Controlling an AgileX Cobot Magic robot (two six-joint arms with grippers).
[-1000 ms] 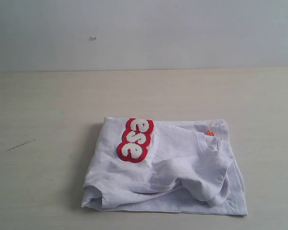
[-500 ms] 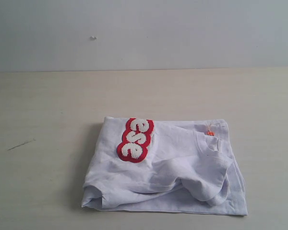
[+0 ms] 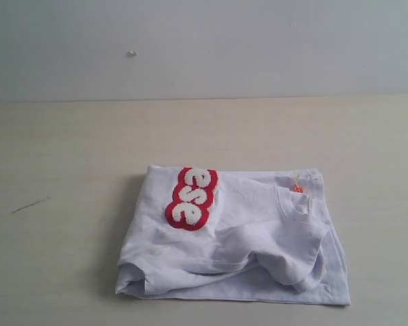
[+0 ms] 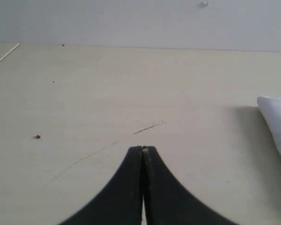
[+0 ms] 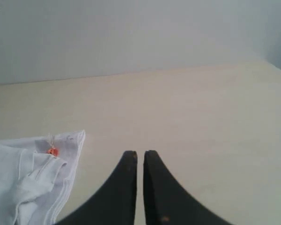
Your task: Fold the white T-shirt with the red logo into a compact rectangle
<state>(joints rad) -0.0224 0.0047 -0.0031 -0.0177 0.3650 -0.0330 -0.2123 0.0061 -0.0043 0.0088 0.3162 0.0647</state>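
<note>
T-shirt (image 3: 258,234): folded into a rumpled rectangle, lying on the surface (image 3: 68,149), near middle of the exterior view.
Logo (image 3: 192,197): face up on the top layer, toward the far left corner.
Tag (image 3: 297,188): orange, at the far right corner.
Left pincer (image 4: 143,149): closed, tips touching, gripping nothing, apart from the T-shirt.
Right pincer (image 5: 140,153): closed to a thin slit, gripping nothing, apart from the T-shirt.
</note>
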